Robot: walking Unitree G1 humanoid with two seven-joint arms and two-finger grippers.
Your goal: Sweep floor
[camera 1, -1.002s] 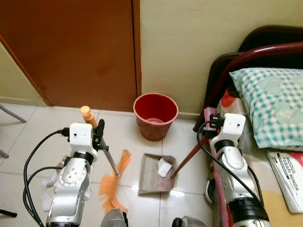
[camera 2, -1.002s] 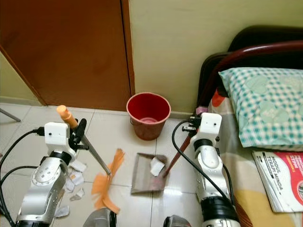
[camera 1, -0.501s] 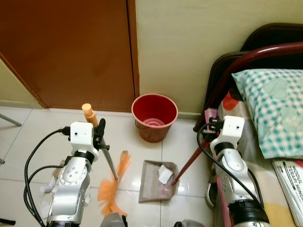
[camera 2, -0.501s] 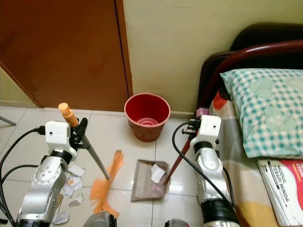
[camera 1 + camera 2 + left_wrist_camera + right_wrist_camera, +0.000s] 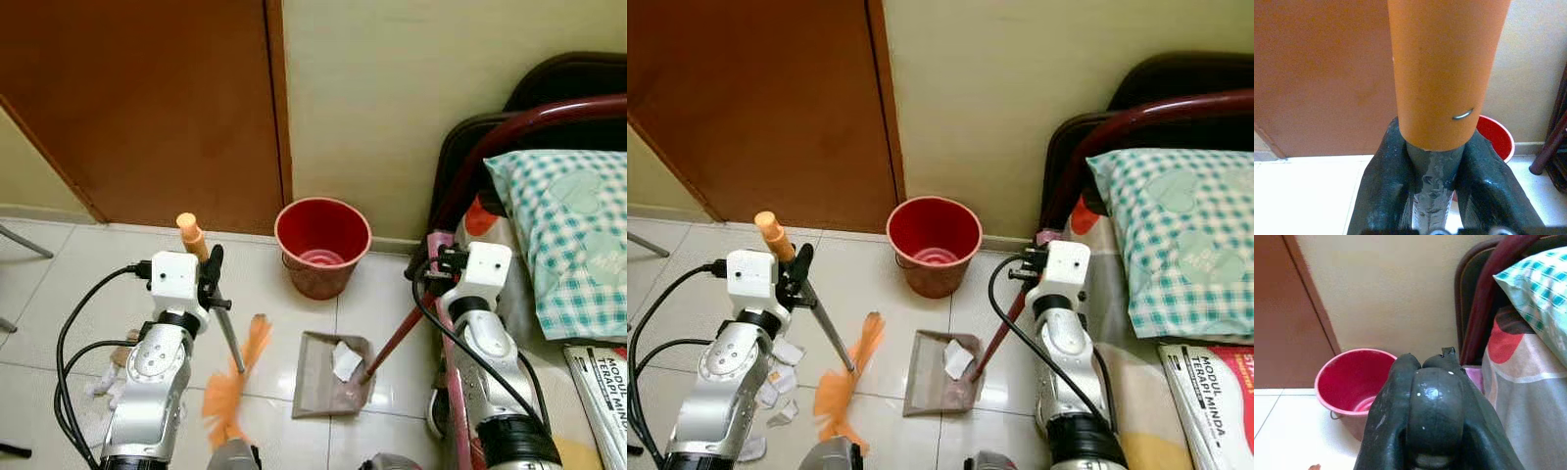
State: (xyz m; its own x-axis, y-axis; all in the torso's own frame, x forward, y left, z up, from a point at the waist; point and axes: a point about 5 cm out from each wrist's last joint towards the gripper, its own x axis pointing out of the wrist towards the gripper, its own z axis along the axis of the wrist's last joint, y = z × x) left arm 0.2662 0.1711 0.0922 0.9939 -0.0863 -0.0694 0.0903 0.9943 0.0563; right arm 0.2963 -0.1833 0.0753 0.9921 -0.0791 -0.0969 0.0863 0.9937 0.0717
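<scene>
The worry I'd have from here is the dustpan point(image 5: 333, 375) skating away: it sits flat on the glossy tile just in front of the red bucket point(image 5: 322, 245), steadied through nothing but its long red handle point(image 5: 392, 341), and a firm push from the broom point(image 5: 235, 382) could shove it back or twist it so the scraps slide past its lip. One white paper scrap point(image 5: 345, 360) already lies in the pan, and a quick stroke could flick it out again. More paper scraps point(image 5: 779, 377) lie on the floor on the far side of the left arm from the pan, so the orange bristles have a fair way to drag them, and light paper tends to scatter or get left behind. The pan handle also leans close to the bed frame point(image 5: 490, 147), which could catch it.

The left gripper point(image 5: 210, 279) is raised in front of the robot, jaws clamped on the grey broom shaft just below its orange grip point(image 5: 1447, 73), the shaft slanting down and inward to bristles that rest on the tile just beside the pan. The right gripper point(image 5: 1029, 266) is held up near the bed, jaws closed around the black top of the dustpan handle point(image 5: 1432, 406)
</scene>
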